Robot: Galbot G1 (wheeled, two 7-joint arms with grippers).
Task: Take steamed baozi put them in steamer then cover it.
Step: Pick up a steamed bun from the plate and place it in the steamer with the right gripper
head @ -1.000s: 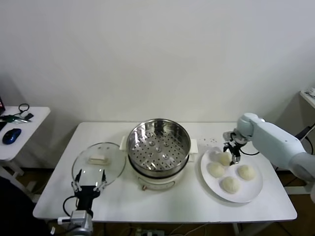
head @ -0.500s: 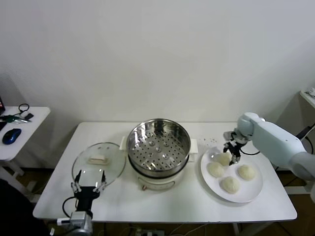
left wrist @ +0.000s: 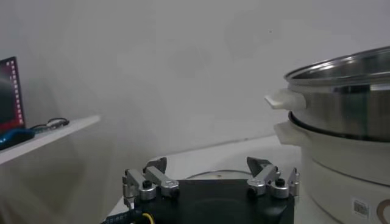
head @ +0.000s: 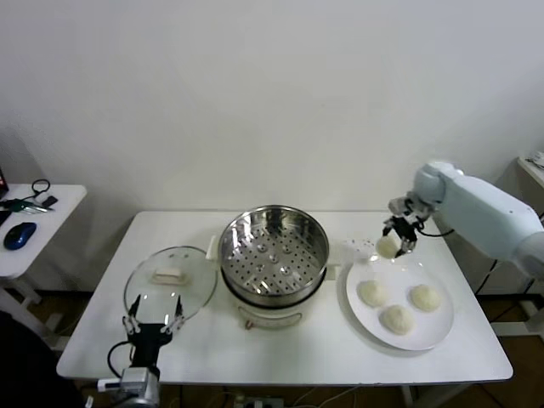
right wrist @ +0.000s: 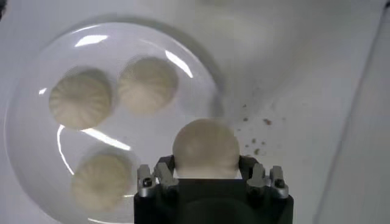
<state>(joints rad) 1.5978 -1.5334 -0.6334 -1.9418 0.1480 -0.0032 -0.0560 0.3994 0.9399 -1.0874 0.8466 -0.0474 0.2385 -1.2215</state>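
Observation:
My right gripper (head: 397,237) is shut on one off-white baozi (head: 388,246) and holds it in the air above the far edge of the white plate (head: 435,330). In the right wrist view the held baozi (right wrist: 205,147) sits between the jaws of the right gripper (right wrist: 206,170). Three more baozi (head: 373,293) (head: 425,297) (head: 397,319) lie on the plate. The steel steamer (head: 274,254) stands open at the table's middle. Its glass cover (head: 171,282) lies flat to its left. My left gripper (head: 154,324) waits open near the cover's front edge.
A side table (head: 34,225) at the far left carries a blue mouse (head: 19,235) and scissors. Small crumbs (head: 366,243) dot the table between the steamer and the plate. In the left wrist view the steamer (left wrist: 347,122) rises close beside the left gripper (left wrist: 209,173).
The right gripper closed on the baozi at the plate's far edge and lifted it off, leaving three on the plate. The left arm has not moved.

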